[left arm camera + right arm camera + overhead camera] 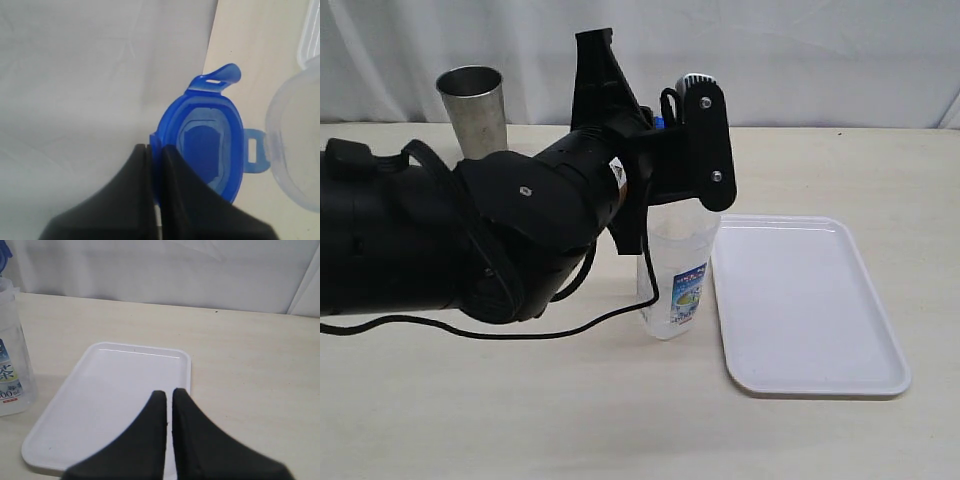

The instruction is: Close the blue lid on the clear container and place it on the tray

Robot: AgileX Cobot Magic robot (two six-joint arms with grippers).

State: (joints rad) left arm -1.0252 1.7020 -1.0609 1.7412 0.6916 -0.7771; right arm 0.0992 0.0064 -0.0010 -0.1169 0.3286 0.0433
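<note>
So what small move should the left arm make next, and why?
Probably shift the blue lid sideways over the mouth of the clear container. The left end effector grips the lid's rim, and the lid appears to hang beside the open mouth, not above it.

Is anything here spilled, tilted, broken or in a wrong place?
Nothing is spilled or broken. The clear container stands upright on the table beside the tray, its mouth uncovered. The blue lid is off it, pinched at its rim by the left gripper, close to the mouth.
</note>
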